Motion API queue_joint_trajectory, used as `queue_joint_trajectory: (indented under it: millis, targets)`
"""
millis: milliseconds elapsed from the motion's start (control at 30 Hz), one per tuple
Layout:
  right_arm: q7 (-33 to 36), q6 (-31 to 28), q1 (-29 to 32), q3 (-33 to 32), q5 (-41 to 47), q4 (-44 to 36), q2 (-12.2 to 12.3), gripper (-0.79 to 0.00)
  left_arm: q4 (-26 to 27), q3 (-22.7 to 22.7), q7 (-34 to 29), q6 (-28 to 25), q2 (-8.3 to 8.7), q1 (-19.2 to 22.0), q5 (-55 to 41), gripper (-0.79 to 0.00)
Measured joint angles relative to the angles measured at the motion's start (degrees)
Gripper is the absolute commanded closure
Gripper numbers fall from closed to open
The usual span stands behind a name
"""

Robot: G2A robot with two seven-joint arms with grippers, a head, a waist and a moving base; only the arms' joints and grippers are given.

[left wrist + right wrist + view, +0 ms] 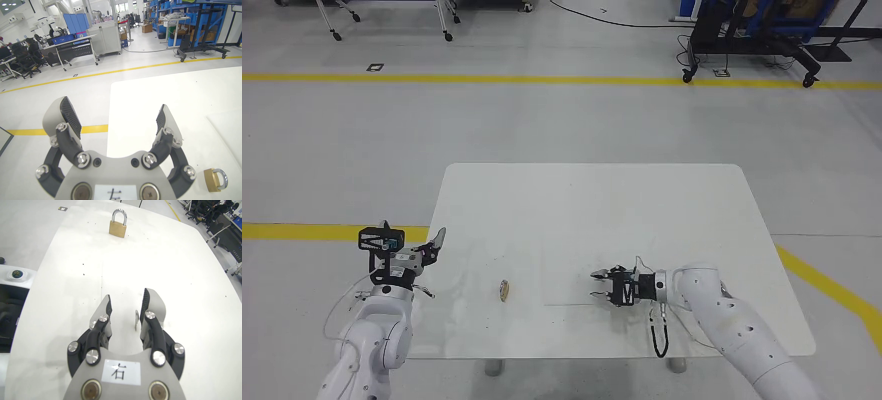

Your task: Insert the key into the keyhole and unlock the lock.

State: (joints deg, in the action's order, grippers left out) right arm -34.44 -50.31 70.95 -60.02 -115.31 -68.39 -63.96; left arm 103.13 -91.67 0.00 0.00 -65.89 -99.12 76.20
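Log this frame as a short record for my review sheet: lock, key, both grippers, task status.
padlock: brass, standing on the white table, shackle looks shut
key: standing on the table, between the right gripper's fingers, close beside one
left gripper: open, empty, at the table's edge, apart from the padlock
right gripper: open, low around the key, pointing toward the padlock
status: key not yet gripped or inserted
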Motion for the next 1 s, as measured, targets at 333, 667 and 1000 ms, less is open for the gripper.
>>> queue_joint_trajectory:
  millis: [333, 667, 1000]
  targets:
    - [0.73, 4.02, -1.92, 1.97, -1.16, 2.95, 0.13, 0.0, 0.0, 0.0, 0.0, 0.0, 0.0, 0.0, 0.0, -0.785]
    - [0.98, 6.53, -2.46, 1.53, 1.25, 3.03, 0.51, 0.0, 0.0, 0.0, 0.0, 0.0, 0.0, 0.0, 0.0, -0.785]
    - [2.25, 7.45, -1.37, -1.93, 11.58, 2.67, 0.79, 0.0, 0.0, 0.0, 0.0, 0.0, 0.0, 0.0, 0.0, -0.785]
